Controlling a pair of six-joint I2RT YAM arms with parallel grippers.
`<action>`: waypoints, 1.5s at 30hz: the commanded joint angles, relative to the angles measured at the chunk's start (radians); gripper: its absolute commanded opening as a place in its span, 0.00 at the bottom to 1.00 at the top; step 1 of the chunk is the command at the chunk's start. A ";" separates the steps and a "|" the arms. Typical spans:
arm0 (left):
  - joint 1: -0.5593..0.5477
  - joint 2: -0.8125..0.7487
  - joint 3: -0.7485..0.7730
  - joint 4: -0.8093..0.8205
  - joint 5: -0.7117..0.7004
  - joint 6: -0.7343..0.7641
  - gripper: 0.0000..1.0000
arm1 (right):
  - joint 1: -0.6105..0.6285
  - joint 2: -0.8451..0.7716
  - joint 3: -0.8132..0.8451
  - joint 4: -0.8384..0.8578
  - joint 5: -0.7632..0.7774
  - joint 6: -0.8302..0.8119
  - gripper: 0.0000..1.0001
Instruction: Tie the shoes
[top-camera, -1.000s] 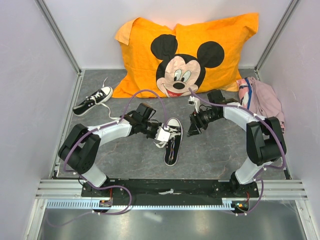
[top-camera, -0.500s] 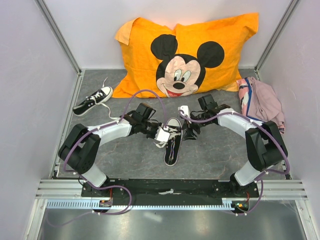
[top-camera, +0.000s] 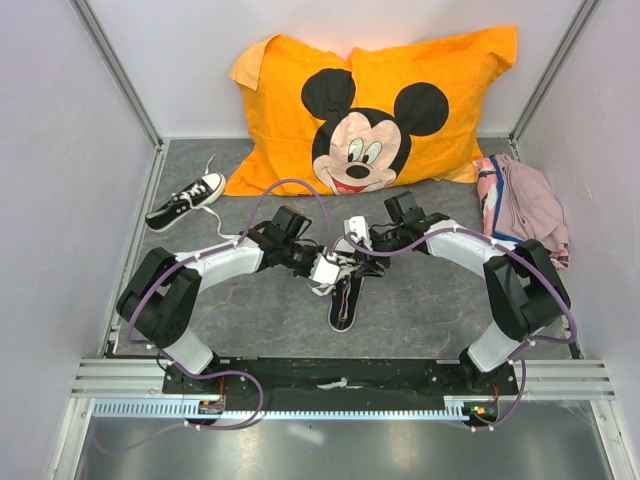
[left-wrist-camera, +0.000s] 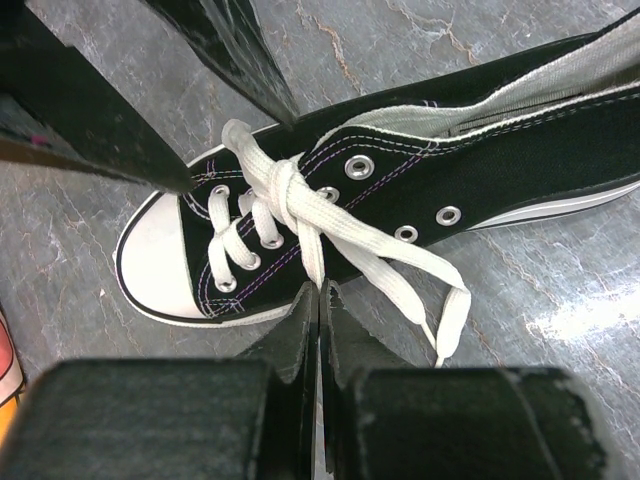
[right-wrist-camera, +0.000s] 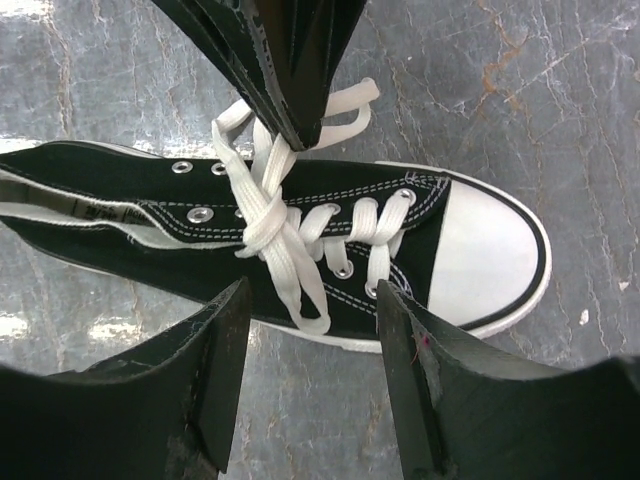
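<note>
One black shoe (top-camera: 342, 310) with a white toe cap lies at the table's centre between both arms. Its white laces (left-wrist-camera: 285, 190) are crossed in a half-knot over the eyelets. My left gripper (left-wrist-camera: 320, 296) sits beside the shoe's side, shut on one lace end that runs from the knot into the jaws. My right gripper (right-wrist-camera: 312, 290) is open on the opposite side of the shoe, a lace loop (right-wrist-camera: 305, 300) lying between its fingertips, untouched. From above the left gripper (top-camera: 338, 271) and right gripper (top-camera: 360, 262) almost meet over the shoe. A second shoe (top-camera: 187, 201) lies at the far left.
An orange Mickey Mouse pillow (top-camera: 370, 110) leans against the back wall. A pink cloth bundle (top-camera: 525, 205) lies at the right wall. Metal frame posts and white walls enclose the grey table (top-camera: 420, 310).
My right arm has swung left from beside the shoe to right over it, and its jaws have narrowed a little. The left gripper has stayed shut on the lace.
</note>
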 joint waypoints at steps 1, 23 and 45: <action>0.009 0.000 0.006 0.021 0.034 0.033 0.01 | 0.031 0.023 0.005 0.060 0.016 -0.008 0.60; 0.050 -0.065 -0.039 -0.005 0.004 0.016 0.02 | -0.027 -0.069 -0.043 -0.027 0.196 -0.023 0.00; 0.056 -0.072 -0.042 -0.030 -0.005 0.004 0.02 | -0.072 -0.061 -0.047 -0.072 0.331 -0.091 0.00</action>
